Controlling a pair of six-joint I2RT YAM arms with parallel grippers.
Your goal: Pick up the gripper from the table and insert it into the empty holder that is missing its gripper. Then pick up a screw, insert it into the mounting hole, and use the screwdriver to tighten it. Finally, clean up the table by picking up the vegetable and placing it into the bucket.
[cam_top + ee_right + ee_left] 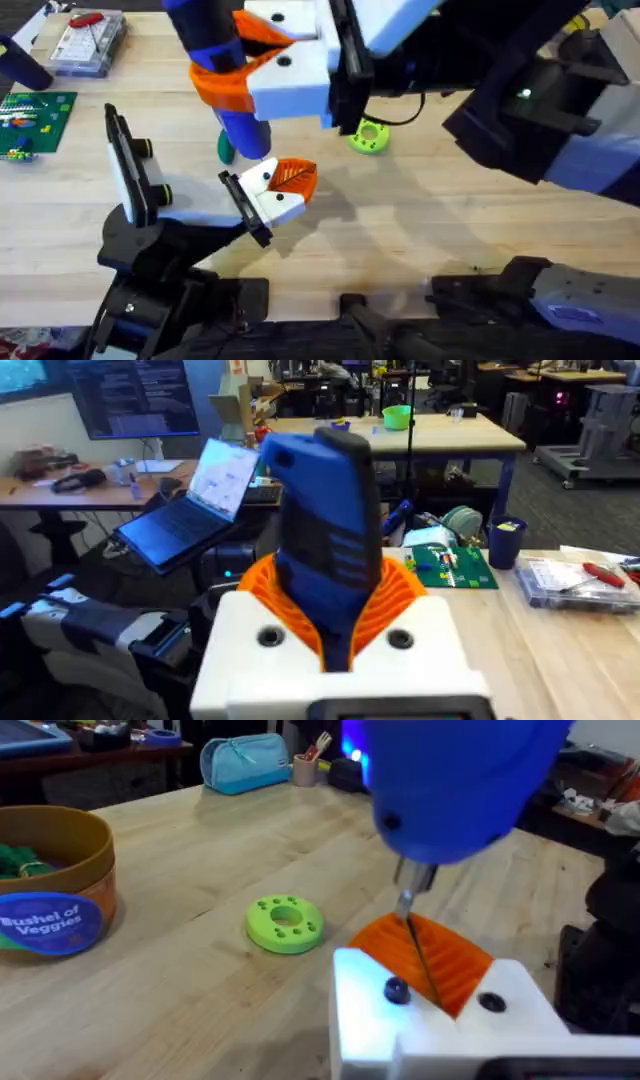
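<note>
Item: screwdriver [245, 130], fat blue power tool with a thin metal bit

Position, near to far:
- Left gripper [200, 195], low over the near side of the table [450, 220]; how far it is open cannot be told
- White gripper part [272, 190] with an orange ribbed pad, seated at the left arm's end; the left wrist view shows a dark screw [395, 988] in its face
- Screwdriver standing nearly upright just above that part, bit down, its tip close to the screw
- Right gripper [235, 60], reached across the middle, clamped on the blue body between white fingers with orange pads
- Vegetable [225, 150], dark green, on the table just behind the screwdriver
- Lime-green ring [368, 137], farther right
- Bucket [55, 890], seen from the left wrist, off to the side
- Clear parts box [88, 42] and circuit board [35, 120], far left

Handling, as judged: rigid, smooth plastic shell, probably top-heavy; likely to twist in the grip under torque. Best held across the thick body, as now. The bit is thin, so press straight along it, not sideways
</note>
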